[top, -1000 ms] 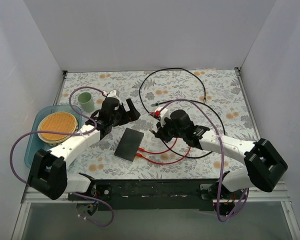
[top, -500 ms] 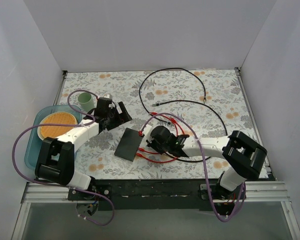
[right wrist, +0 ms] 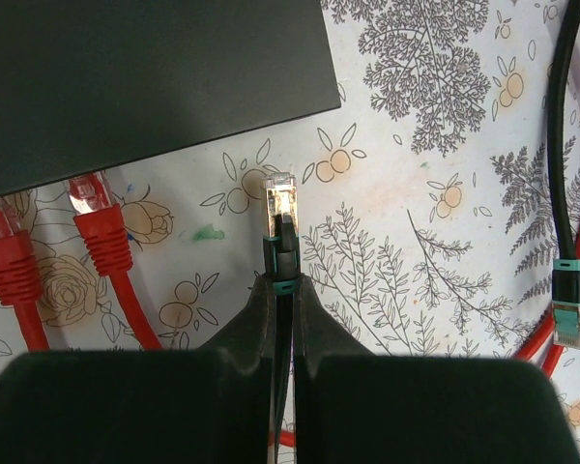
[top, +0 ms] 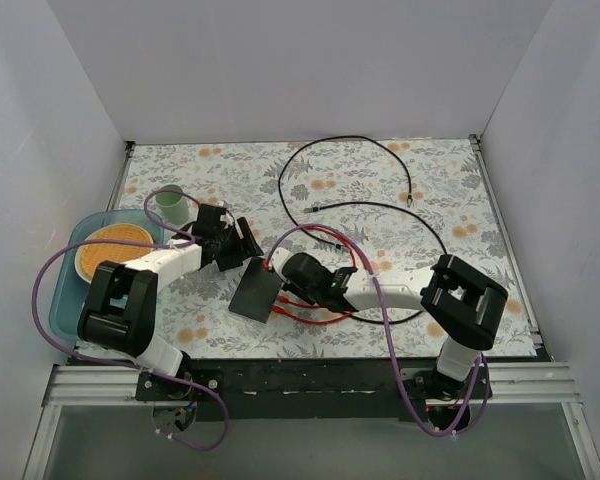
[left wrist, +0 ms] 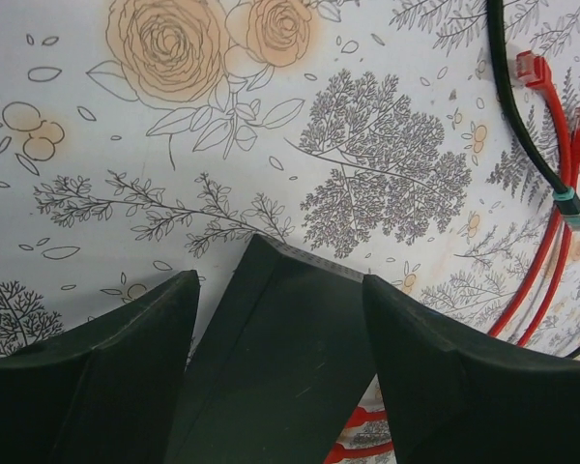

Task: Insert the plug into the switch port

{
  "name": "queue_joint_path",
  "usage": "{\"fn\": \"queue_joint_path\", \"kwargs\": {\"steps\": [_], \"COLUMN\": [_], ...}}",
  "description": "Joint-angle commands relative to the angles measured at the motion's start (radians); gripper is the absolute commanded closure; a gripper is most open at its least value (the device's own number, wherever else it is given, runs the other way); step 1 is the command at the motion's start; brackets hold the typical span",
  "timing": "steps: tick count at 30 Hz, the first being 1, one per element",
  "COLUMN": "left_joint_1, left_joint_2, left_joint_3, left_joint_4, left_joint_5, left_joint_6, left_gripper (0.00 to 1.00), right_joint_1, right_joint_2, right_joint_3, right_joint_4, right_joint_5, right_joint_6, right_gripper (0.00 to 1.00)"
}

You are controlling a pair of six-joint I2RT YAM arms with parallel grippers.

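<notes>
Floral tabletop (top: pixel 380 190) is occupied by the switch (top: pixel 255 290), which is seen between the widely spread fingers of the left gripper (left wrist: pixel 278 285); whether it is touched there cannot be told. The plug (right wrist: pixel 279 198) is pinched by its cable in the closed right gripper (right wrist: pixel 282 290), its tip just short of the switch edge ahead. 2 red connectors (right wrist: pixel 97 217) are seen left of the plug.
</notes>
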Motion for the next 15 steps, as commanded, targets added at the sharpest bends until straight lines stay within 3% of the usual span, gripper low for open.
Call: {"fn": "queue_joint_path", "kwargs": {"steps": [1, 15], "left_joint_1": [0.007, 0.007], "left_joint_2": [0.007, 0.031], "left_joint_3": [-0.013, -0.021], "left_joint_4": [0.014, 0.024], "left_joint_5": [0.031, 0.053], "left_joint_6": [0.001, -0.006], "left_gripper": [0.34, 0.44], "right_joint_1": [0.02, 0.06], "right_joint_2": [0.012, 0.044], "right_joint_3": [0.042, 0.075], "right_joint_4": [-0.003, -0.012], "right_joint_5": [0.029, -0.009], "right_joint_6": [0.014, 0.031], "right_gripper": [0.99, 0.99]}}
